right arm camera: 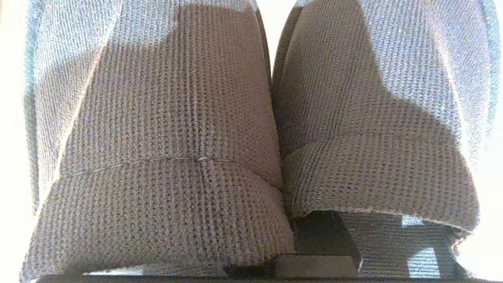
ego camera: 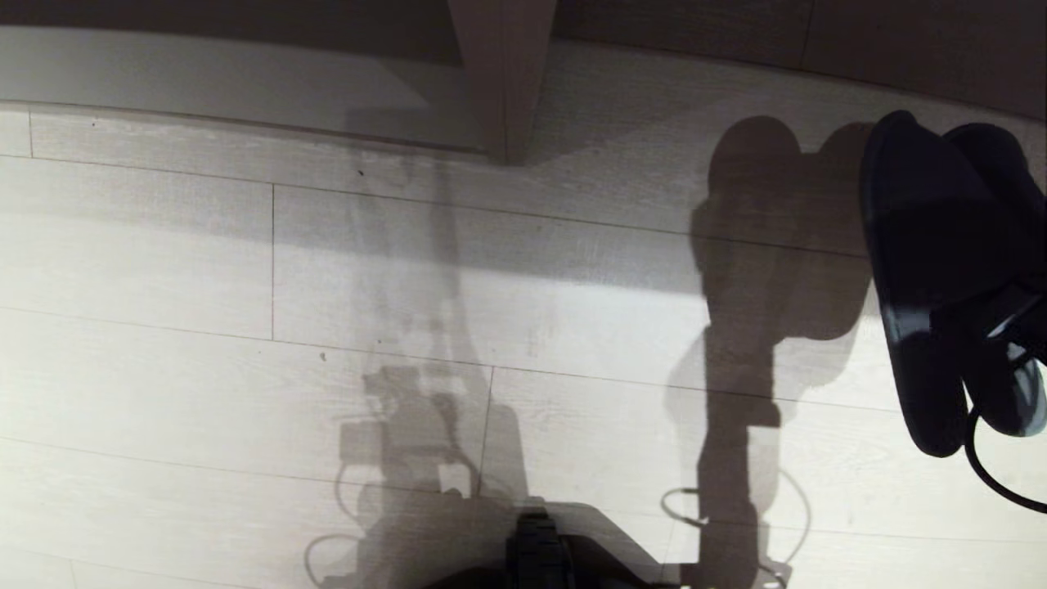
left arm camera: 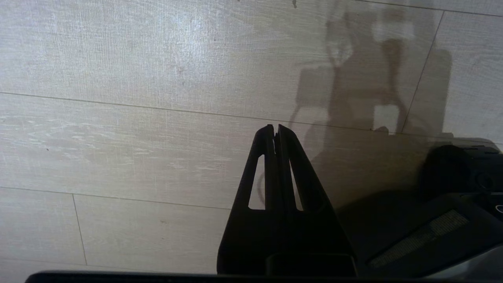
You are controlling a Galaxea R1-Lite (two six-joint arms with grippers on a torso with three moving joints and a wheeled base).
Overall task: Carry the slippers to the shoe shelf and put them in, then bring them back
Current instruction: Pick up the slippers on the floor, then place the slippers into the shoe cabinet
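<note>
Head view gives you the right claw point(ego camera: 1002, 339) at the far right edge, up off the floor point(ego camera: 245, 270) and clamped on the slippers point(ego camera: 924, 270). You see the pair as two dark shapes pressed side by side, the long dark sole of one facing you, hanging in the air over the pale plank floor. A black cable loops down below the claw. Their shadow and the arm's shadow fall on the planks just to their left.

Right wrist view fills your screen with the slippers point(right arm camera: 177, 129): two knitted fabric uppers side by side, touching along the middle, with a dark claw finger point(right arm camera: 322, 239) showing between them at the near edge. Bright light washes out everything around them.

Across the top of the head view you have the shoe shelf point(ego camera: 503, 74): its pale base board runs along the far edge of the floor, and an upright taupe divider panel stands on it near the middle. The slippers hang near it, in front of the base board and to the right of the divider, not inside.

Left wrist view shows you the left claw point(left arm camera: 275, 129) pointing down at bare floor planks point(left arm camera: 118, 59), its two black fingers pressed together with nothing between them. Part of the robot's dark base point(left arm camera: 452, 220) sits beside it.
</note>
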